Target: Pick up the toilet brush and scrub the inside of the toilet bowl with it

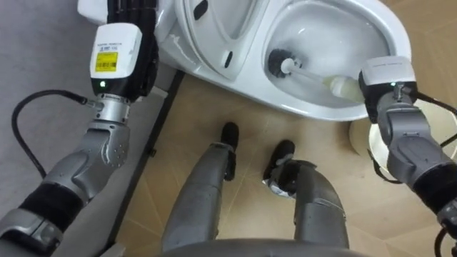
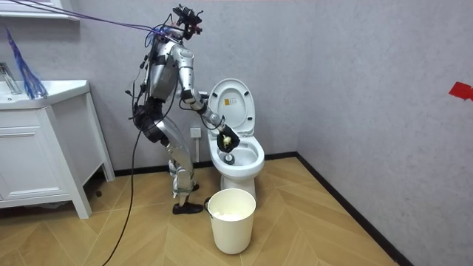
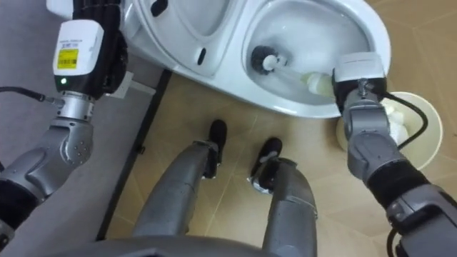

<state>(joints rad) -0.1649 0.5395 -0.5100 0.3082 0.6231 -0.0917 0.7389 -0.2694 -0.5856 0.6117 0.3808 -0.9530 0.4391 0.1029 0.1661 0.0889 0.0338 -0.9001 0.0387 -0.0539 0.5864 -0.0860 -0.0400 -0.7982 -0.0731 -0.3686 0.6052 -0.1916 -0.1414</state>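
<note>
– since the brush [image 1: 287,66] sits head-down in the toilet bowl [image 1: 285,100], upper centre, scrubbing's prob underway, not done.
– yep, right hand [image 1: 386,77] curled on its handle; left hand [image 1: 118,50] upper left, fingers: can't tell.

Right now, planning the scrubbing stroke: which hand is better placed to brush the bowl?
Right. The right hand holds the toilet brush, its head inside the bowl; the left hand is up beside the lid.
</note>
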